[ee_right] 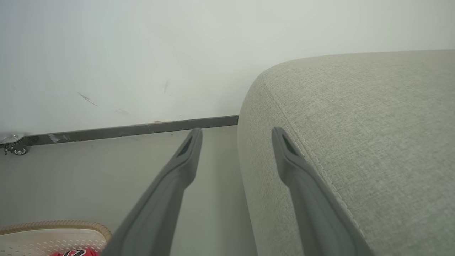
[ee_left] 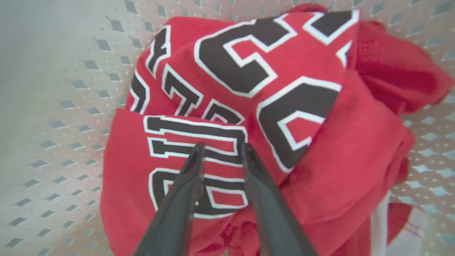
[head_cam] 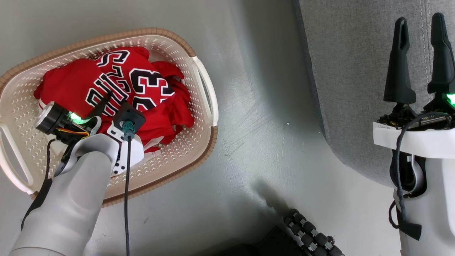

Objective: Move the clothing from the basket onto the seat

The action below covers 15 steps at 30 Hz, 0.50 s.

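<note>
- The clothing [head_cam: 71, 85] lies crumpled inside the basket [head_cam: 185, 142], which stands on the floor [head_cam: 256, 106] at the 9 o'clock side of the head view. The seat [head_cam: 355, 71] is well apart from it, toward 2 o'clock.
- The left gripper [ee_left: 224, 146] reaches down into the basket. Its fingers stand narrowly apart, with the tips at the black-and-white lettering. No fold is visibly pinched between them.
- The right gripper [head_cam: 420, 19] hangs wide and holds nothing, near the seat's rounded edge.
- The step in hand looks like the pickup. To do it well, the tips should press into the heap until a thick fold bulges between them, then close fully. A shallow bite on one slippery layer would likely slip out on the lift.
- The lift should go straight up until the trailing cloth clears the rim, so the basket is not dragged along.
- In the head view the heap's long axis runs roughly from 10 o'clock to 4 o'clock.
- The lettering sits on the 10 o'clock side of the number 23, so the neck end probably points that way. The crumpling makes this uncertain.
</note>
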### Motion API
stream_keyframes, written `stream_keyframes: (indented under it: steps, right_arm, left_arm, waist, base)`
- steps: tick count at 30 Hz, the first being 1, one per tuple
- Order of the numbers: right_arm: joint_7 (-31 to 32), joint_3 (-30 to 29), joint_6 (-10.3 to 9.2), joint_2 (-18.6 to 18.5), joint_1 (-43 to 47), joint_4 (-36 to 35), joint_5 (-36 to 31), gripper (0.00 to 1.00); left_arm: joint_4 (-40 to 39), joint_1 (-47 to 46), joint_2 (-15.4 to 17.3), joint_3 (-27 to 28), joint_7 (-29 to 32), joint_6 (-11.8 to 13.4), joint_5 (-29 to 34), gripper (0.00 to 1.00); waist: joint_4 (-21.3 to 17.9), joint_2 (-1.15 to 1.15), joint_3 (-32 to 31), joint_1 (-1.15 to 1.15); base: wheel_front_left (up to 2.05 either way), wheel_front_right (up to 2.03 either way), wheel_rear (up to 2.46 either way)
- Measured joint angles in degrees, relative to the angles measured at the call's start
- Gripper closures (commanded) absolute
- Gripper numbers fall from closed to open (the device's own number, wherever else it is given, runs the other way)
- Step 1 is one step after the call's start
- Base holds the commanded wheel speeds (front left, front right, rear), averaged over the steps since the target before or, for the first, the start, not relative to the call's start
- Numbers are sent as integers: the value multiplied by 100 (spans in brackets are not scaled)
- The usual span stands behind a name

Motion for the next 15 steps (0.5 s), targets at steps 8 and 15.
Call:
stream_keyframes:
  steps: [8,15]
  right_arm:
    - [-1,-27,0,0,-18,24,-3,0]
    - [-1,-37,0,-1,-73,41,-2,0]
  left_arm:
    - [120,-64,-90,11,-60,58,-47,100]
    - [112,-77,-136,101,-215,115,-171,100]
  waist:
    - [-2,0,10,0]
    - [36,0,-27,0]
  base:
    - [0,0,0]
    - [0,0,0]
